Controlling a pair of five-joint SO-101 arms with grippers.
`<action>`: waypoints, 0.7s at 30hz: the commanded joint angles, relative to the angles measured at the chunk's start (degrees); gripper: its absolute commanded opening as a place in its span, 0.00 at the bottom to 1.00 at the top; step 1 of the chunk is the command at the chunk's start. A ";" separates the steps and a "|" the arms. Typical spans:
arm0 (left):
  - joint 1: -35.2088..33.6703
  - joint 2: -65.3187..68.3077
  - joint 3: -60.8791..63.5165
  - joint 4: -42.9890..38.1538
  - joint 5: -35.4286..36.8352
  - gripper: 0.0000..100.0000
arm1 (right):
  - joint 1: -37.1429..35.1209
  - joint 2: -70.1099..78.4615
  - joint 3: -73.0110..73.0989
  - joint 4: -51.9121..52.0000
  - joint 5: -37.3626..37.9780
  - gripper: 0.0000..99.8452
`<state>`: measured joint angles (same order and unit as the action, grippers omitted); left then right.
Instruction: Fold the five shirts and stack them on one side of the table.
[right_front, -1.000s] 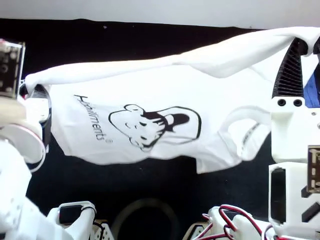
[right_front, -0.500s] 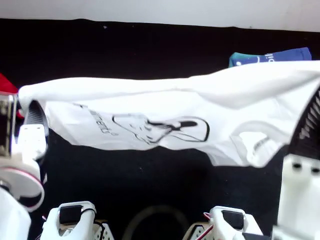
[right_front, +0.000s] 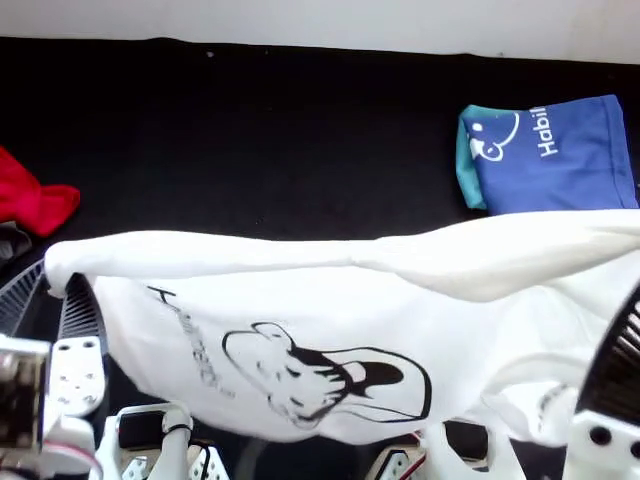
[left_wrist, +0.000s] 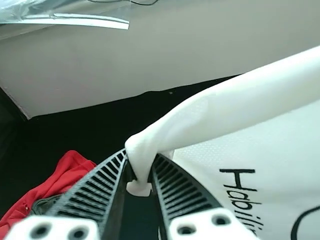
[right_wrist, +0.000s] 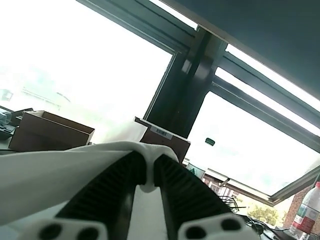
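A white shirt (right_front: 300, 330) with a black cartoon print hangs stretched in the air between both arms, above the table's front edge. My left gripper (left_wrist: 141, 172) is shut on its left corner (right_front: 62, 268), the cloth bunched between the ribbed black fingers (left_wrist: 176, 186). My right gripper (right_wrist: 148, 175) is shut on the other corner, with white cloth (right_wrist: 55, 172) pinched between its fingers and raised high at the right (right_front: 620, 340). A folded blue shirt (right_front: 545, 152) lies at the table's far right. A crumpled red shirt (right_front: 35, 200) lies at the left edge.
The black table (right_front: 260, 140) stretches behind the hanging shirt. Both arm bases (right_front: 150, 435) stand at the front edge, partly hidden by the shirt. A dark garment (right_front: 8, 240) lies beside the red one. A white wall (left_wrist: 165, 55) runs along the back.
Both grippers have carried the white shirt from the back of the table toward the front. The blue folded shirt and the red shirt, covered before, now show.
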<state>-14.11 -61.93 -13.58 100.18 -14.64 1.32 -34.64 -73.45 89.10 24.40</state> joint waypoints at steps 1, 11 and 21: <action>-0.92 2.95 5.49 -0.26 -0.44 0.01 | 0.75 5.41 6.90 -0.40 -3.96 0.01; -9.63 11.12 25.71 -17.05 -1.67 0.01 | -6.02 18.42 26.77 -3.56 -6.15 0.01; -6.20 28.62 31.60 -36.40 -2.81 0.01 | -7.34 33.19 37.32 -13.05 -6.24 0.01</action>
<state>-20.62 -37.93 19.03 68.53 -17.10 -5.98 -4.04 -36.18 78.73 18.86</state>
